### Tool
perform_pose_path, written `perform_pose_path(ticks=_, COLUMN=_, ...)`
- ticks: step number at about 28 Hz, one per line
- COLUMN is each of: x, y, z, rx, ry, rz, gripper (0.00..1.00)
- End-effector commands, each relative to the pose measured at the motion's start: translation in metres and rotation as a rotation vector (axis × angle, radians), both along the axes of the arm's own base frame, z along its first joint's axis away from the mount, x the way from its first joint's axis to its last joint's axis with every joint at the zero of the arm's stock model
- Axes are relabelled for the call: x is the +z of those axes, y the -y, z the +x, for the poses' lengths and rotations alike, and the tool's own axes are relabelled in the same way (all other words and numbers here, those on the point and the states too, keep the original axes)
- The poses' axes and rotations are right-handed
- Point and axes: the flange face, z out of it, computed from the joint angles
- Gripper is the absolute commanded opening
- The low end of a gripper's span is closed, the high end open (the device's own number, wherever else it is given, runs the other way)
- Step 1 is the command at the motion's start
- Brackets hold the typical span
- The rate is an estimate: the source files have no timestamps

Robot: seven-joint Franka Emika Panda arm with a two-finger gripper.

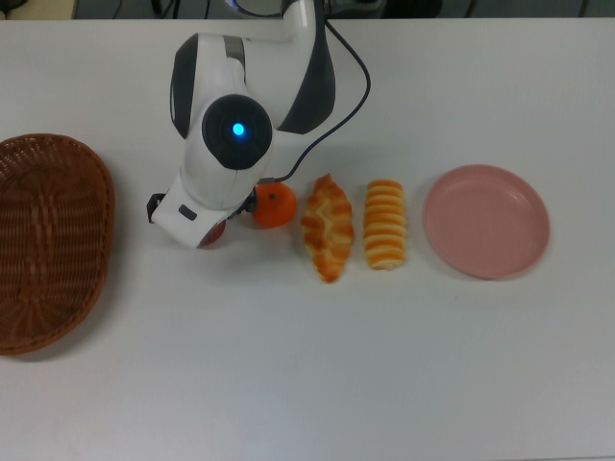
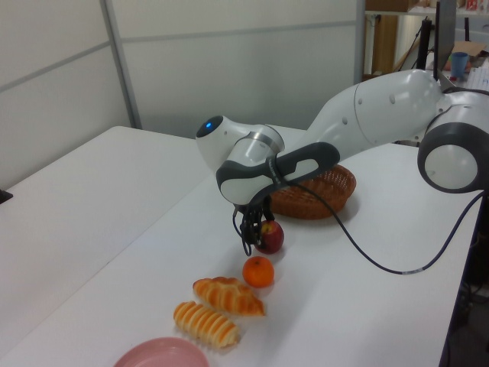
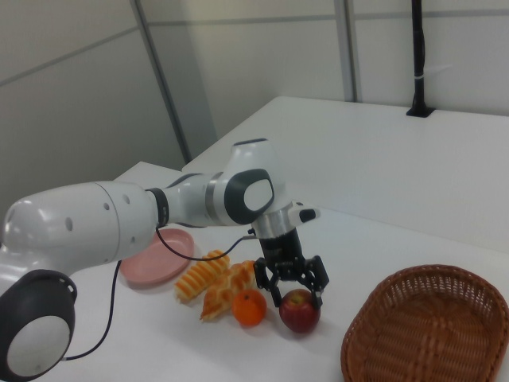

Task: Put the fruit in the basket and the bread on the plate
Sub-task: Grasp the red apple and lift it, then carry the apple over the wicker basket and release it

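The dark red apple point(image 3: 300, 312) sits on the white table beside the orange tangerine point(image 3: 250, 308). My gripper point(image 3: 296, 293) hangs right over the apple, open, one finger on each side of its top. From above, the arm covers the apple except a red sliver point(image 1: 214, 231). The tangerine point(image 1: 274, 204), the braided pastry point(image 1: 328, 229) and the ridged roll point(image 1: 385, 224) lie in a row. The pink plate point(image 1: 487, 221) is at the top view's right. At the top view's left is the wicker basket point(image 1: 48, 240), with nothing in it.
A black cable point(image 2: 359, 245) trails from the arm over the table beside the basket point(image 2: 313, 186). Bare white table lies between the apple and the basket.
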Motion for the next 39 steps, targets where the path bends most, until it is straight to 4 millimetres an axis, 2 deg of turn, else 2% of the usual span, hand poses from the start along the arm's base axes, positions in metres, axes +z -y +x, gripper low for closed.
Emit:
perform_pose_path(ticks=1, x=-0.010, y=0.001, z=0.000, rx=-0.005, ry=0.013, rz=-0.032, gripper=1.00)
perform_pose_path(ticks=3, x=-0.014, y=0.002, z=0.000, rx=0.003, ry=0.007, rz=-0.045, gripper=1.00)
perform_pose_path(ticks=4, x=-0.016, y=0.002, z=0.000, rx=0.004, ry=0.004, rz=-0.047, gripper=0.96)
perform_pose_path(ticks=6, x=-0.016, y=0.002, z=0.000, rx=0.005, ry=0.004, rz=-0.046, gripper=0.73)
perform_pose_path(ticks=7, x=-0.015, y=0.005, z=0.001, rx=0.007, ry=0.004, rz=-0.044, gripper=0.49)
perform_pose_path(ticks=10, x=-0.011, y=0.010, z=0.002, rx=-0.008, ry=0.010, rz=-0.028, gripper=0.09)
perform_pose_path(ticks=11, x=-0.008, y=0.016, z=0.002, rx=-0.025, ry=0.017, rz=-0.018, gripper=0.00)
perform_pose_path(ticks=13, x=0.001, y=0.028, z=0.004, rx=-0.059, ry=0.035, rz=0.005, gripper=0.00)
perform_pose_path(ticks=15, x=0.021, y=0.043, z=0.009, rx=-0.107, ry=0.073, rz=0.042, gripper=0.00)
perform_pose_path(ticks=16, x=0.043, y=0.059, z=0.011, rx=-0.156, ry=0.112, rz=0.083, gripper=0.00)
perform_pose_path(ticks=18, x=0.065, y=0.077, z=0.008, rx=-0.212, ry=0.151, rz=0.124, gripper=0.00)
perform_pose_path(ticks=20, x=0.082, y=0.105, z=0.003, rx=-0.273, ry=0.183, rz=0.153, gripper=0.00)
perform_pose_path(ticks=21, x=0.097, y=0.130, z=-0.001, rx=-0.319, ry=0.215, rz=0.172, gripper=0.00)
perform_pose_path(ticks=24, x=0.114, y=0.163, z=-0.003, rx=-0.363, ry=0.273, rz=0.175, gripper=0.00)
perform_pose_path(ticks=27, x=0.118, y=0.189, z=-0.004, rx=-0.387, ry=0.321, rz=0.164, gripper=0.00)
perform_pose_path(ticks=31, x=0.110, y=0.212, z=-0.001, rx=-0.403, ry=0.389, rz=0.153, gripper=0.00)
perform_pose_path(ticks=32, x=0.104, y=0.216, z=0.001, rx=-0.401, ry=0.400, rz=0.150, gripper=0.00)
perform_pose_path(ticks=33, x=0.090, y=0.222, z=0.005, rx=-0.400, ry=0.419, rz=0.146, gripper=0.00)
perform_pose_path(ticks=35, x=0.079, y=0.226, z=0.007, rx=-0.395, ry=0.433, rz=0.139, gripper=0.00)
perform_pose_path(ticks=39, x=0.060, y=0.243, z=0.000, rx=-0.405, ry=0.426, rz=0.109, gripper=0.05)
